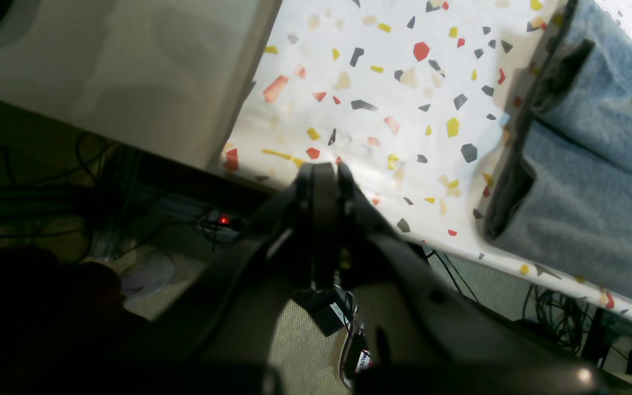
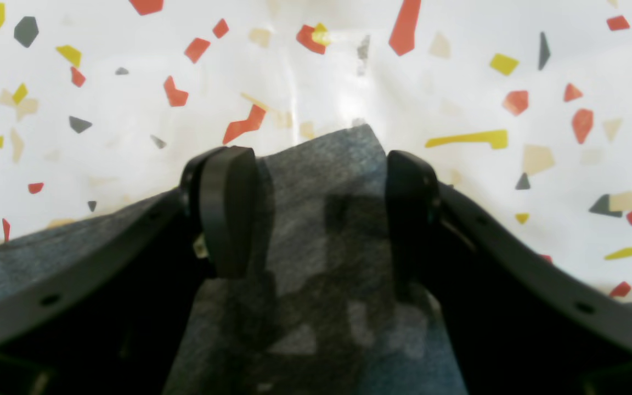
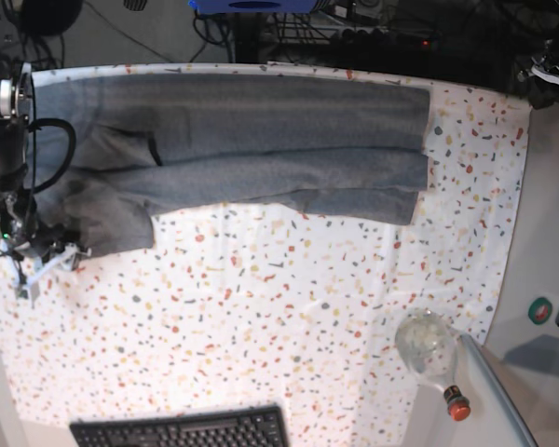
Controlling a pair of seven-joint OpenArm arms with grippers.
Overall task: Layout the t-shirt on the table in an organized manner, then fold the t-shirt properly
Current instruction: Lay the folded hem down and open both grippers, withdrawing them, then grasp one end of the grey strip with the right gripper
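The heather-grey t-shirt (image 3: 261, 149) lies in a long folded band across the far side of the speckled table (image 3: 289, 307), with a sleeve hanging towards the left end. My right gripper (image 2: 319, 211) is open, low over the table. Its two fingers (image 2: 228, 208) stand on either side of a corner of the grey cloth (image 2: 321, 236). In the base view it sits at the shirt's left end (image 3: 51, 253). My left gripper (image 1: 324, 175) is shut and empty above the table's edge. The t-shirt (image 1: 596, 164) lies off to its right, apart from it.
A glass bottle (image 3: 430, 349) with a red cap lies near the front right corner. A black keyboard (image 3: 182, 428) is at the front edge. A plain white counter (image 1: 129, 71) adjoins the table by my left gripper. Cables and floor show below the table's edge.
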